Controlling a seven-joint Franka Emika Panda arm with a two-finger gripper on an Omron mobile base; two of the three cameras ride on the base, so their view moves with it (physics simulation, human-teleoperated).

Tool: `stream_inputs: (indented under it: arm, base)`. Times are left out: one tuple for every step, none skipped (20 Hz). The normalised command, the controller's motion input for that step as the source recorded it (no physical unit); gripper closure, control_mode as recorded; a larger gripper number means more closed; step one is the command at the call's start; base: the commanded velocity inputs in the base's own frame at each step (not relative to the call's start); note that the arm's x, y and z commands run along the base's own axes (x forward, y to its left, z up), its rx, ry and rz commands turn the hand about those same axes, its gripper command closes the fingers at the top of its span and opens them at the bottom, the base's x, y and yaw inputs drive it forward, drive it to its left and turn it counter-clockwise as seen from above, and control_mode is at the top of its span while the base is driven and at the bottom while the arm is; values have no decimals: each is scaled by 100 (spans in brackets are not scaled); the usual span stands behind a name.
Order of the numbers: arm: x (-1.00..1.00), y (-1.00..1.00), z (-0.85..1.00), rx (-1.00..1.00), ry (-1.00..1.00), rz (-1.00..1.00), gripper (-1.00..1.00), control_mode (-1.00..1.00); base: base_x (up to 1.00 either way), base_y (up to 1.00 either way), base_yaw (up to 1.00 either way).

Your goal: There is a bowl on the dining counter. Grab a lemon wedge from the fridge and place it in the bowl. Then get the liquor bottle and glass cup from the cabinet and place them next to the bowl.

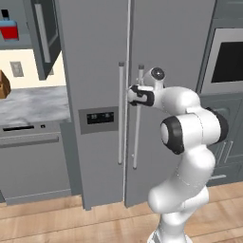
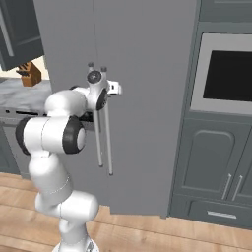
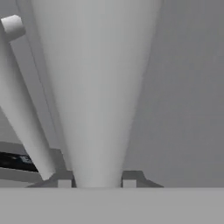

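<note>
Fridge: the tall grey double-door fridge (image 1: pixel 99 71) stands dead ahead in the left base view, the right door slightly ajar, a dark dispenser panel (image 1: pixel 98 118) on its left door at about 7 o'clock from the door seam's middle.
Handles: two long pale vertical bar handles flank the seam; the left-door handle (image 1: pixel 121 118) is free, and the right-door handle (image 1: pixel 137 137) is the one in play.
Gripper: the white arm's two-finger gripper (image 1: pixel 134 95) is up at the upper part of the right-door handle, and in the hand view the bar (image 3: pixel 94 96) runs straight up from between the two finger tips (image 3: pixel 64 180), one on each side, pressed against it. Jaws narrowed onto the bar, a firm clasp!
Same grip, other side: in the right base view the gripper (image 2: pixel 111 88) sits on the handle (image 2: pixel 107 142), near its top end.
Neighbouring handle: in the hand view the other bar (image 3: pixel 22 100) slants away at 10 o'clock.
Cabinet: a dark grey wall cabinet (image 1: pixel 45 38) hangs at 10 o'clock from the fridge, its door swung out.
Liquor bottle: a squarish blue-and-red shape (image 1: pixel 8 28) peeks in at the far upper left edge, partly cut off.
Oven: a built-in wall oven with a dark window (image 2: pixel 226 74) sits at 3 o'clock of the fridge.
</note>
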Motion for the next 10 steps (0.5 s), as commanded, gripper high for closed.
stream_inputs:
  arm:
    - [-100, -86, 0, 9, -7, -4, 100, -100]
    - [-100, -86, 0, 9, -5, -4, 100, -100]
    - [-100, -84, 0, 10, -4, -9, 100, -100]
    - [-100, -86, 0, 10, 0, -15, 100, -100]
    - [-100, -84, 0, 8, 0, -16, 100, -100]
    - [-100, -87, 0, 8, 0, -15, 100, -100]
    - [-100, -84, 0, 8, 0, -17, 100, -100]
    - [-100, -84, 0, 8, 0, -17, 100, -100]
    - [-100, -86, 0, 8, 0, -17, 100, -100]
    - [-100, -87, 0, 8, 0, -16, 100, -100]
  base:
    - [0, 0, 0]
    - [0, 0, 0]
    - [0, 0, 0]
    - [0, 0, 0]
    - [0, 0, 0]
    - [0, 0, 0]
    - [0, 0, 0]
    - [0, 0, 0]
    - [0, 0, 0]
    - [0, 0, 0]
